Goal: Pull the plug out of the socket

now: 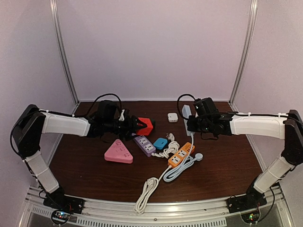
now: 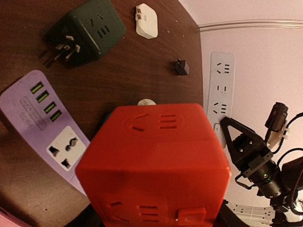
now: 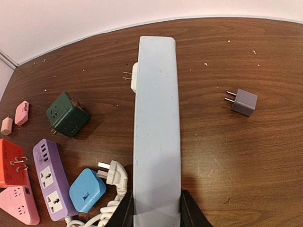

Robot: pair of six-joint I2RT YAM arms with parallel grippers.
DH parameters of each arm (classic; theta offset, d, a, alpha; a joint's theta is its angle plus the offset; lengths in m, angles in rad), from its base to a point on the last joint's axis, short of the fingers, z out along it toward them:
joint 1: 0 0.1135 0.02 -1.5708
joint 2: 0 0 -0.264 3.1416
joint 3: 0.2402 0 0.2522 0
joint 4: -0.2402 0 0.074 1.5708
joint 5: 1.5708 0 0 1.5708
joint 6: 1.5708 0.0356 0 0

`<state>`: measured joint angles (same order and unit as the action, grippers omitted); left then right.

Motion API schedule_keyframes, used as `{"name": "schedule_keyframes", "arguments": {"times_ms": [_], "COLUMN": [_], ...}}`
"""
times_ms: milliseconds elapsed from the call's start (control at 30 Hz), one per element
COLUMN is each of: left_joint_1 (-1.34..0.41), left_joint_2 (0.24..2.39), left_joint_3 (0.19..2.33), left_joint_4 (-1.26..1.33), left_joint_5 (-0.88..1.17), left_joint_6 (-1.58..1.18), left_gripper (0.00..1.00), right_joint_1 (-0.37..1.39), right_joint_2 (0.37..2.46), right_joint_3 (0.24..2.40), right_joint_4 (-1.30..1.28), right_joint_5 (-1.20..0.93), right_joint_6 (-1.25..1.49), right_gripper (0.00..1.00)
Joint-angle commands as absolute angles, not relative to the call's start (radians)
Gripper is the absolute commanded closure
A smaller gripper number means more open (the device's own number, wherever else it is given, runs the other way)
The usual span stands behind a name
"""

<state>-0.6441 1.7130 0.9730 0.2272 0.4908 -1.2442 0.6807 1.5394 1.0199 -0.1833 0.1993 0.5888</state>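
My left gripper (image 1: 136, 124) is shut on a red cube socket (image 1: 147, 126) and holds it above the table. The cube fills the left wrist view (image 2: 156, 161); its visible faces carry empty sockets, and only dark finger edges show at its lower corners. In the right wrist view the cube (image 3: 10, 163) shows two metal prongs. My right gripper (image 3: 156, 210) is shut on the near end of a long white power strip (image 3: 156, 127), which also shows in the top view (image 1: 186, 112). In the left wrist view the strip's (image 2: 221, 90) sockets look empty. No plug shows seated in any socket.
Around the strip lie a white adapter (image 3: 134, 77), a grey adapter (image 3: 244, 101), a green cube adapter (image 3: 67, 114), a purple strip (image 3: 49, 177), a blue adapter (image 3: 87, 189) and a white corded plug (image 3: 113, 172). A pink triangle socket (image 1: 118, 152) and an orange strip (image 1: 181, 155) lie nearer.
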Motion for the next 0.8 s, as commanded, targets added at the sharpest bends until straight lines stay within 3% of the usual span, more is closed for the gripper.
{"name": "schedule_keyframes", "arguments": {"times_ms": [0, 133, 367, 767], "left_joint_1": [-0.588, -0.545, -0.468, -0.298], "left_joint_2": [1.642, 1.596, 1.517, 1.428], "left_joint_3": [1.051, 1.093, 1.046, 0.856], "left_joint_4": [-0.05, -0.287, -0.463, -0.368], "left_joint_5": [0.419, 0.286, 0.158, 0.23], "left_joint_6": [-1.021, -0.872, -0.776, -0.787], "left_gripper": [0.95, 0.94, 0.94, 0.93], "right_joint_1": [0.599, 0.538, 0.453, 0.324], "right_joint_2": [1.468, 1.422, 1.356, 1.277], "right_joint_3": [0.944, 0.863, 0.734, 0.573], "right_joint_4": [-0.097, -0.038, 0.052, 0.135], "right_joint_5": [0.109, 0.03, -0.063, -0.134], "right_joint_6": [0.628, 0.658, 0.709, 0.746], "right_gripper": [0.97, 0.96, 0.95, 0.93]}}
